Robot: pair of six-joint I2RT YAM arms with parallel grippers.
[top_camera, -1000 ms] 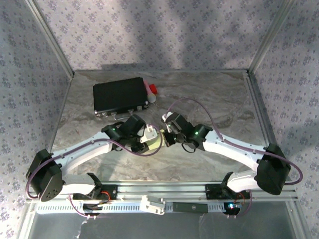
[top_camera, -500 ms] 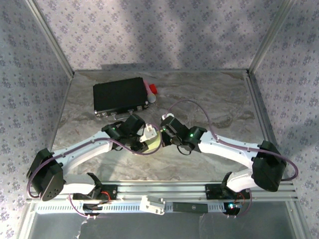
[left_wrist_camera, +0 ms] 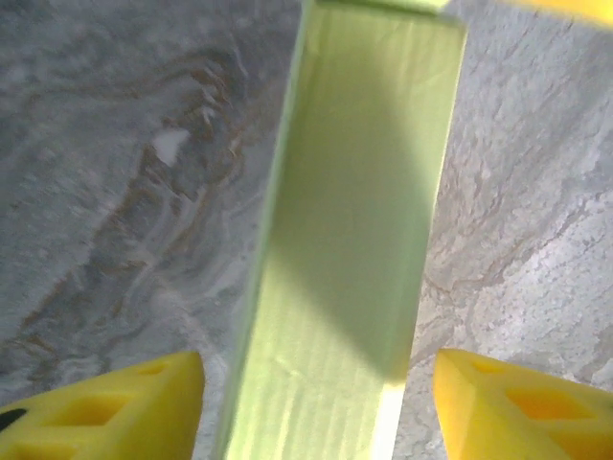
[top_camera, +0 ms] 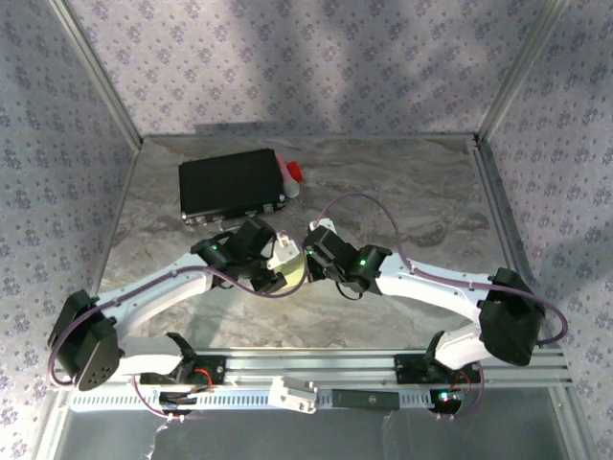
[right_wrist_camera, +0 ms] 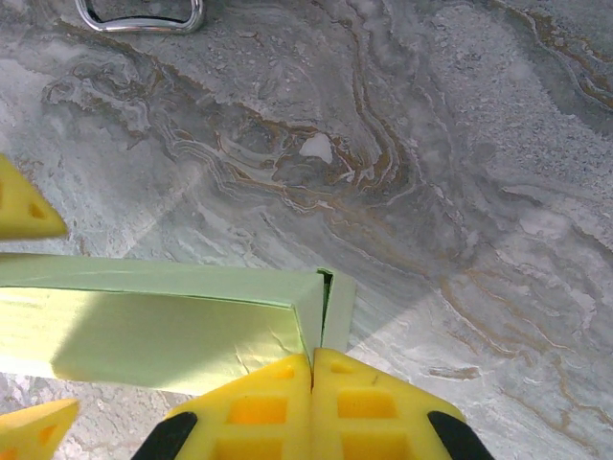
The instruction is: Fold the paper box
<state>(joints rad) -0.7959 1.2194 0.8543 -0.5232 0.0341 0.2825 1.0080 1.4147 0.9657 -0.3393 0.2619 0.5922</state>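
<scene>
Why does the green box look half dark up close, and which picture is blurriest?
Left wrist view: blurriest; the pale light-green card box is soft, a diagonal shadow darkens its middle, yellow fingers smear at the corners. Right wrist view: sharp grey marble tabletop. Top view: dappled shadows on the patterned walls.

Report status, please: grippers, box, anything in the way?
Left gripper open, astride the box. Right gripper shut, tips at box end. Black case behind, not in the way.

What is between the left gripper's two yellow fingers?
The pale light-green paper box sits there, seen in the left wrist view.
</scene>
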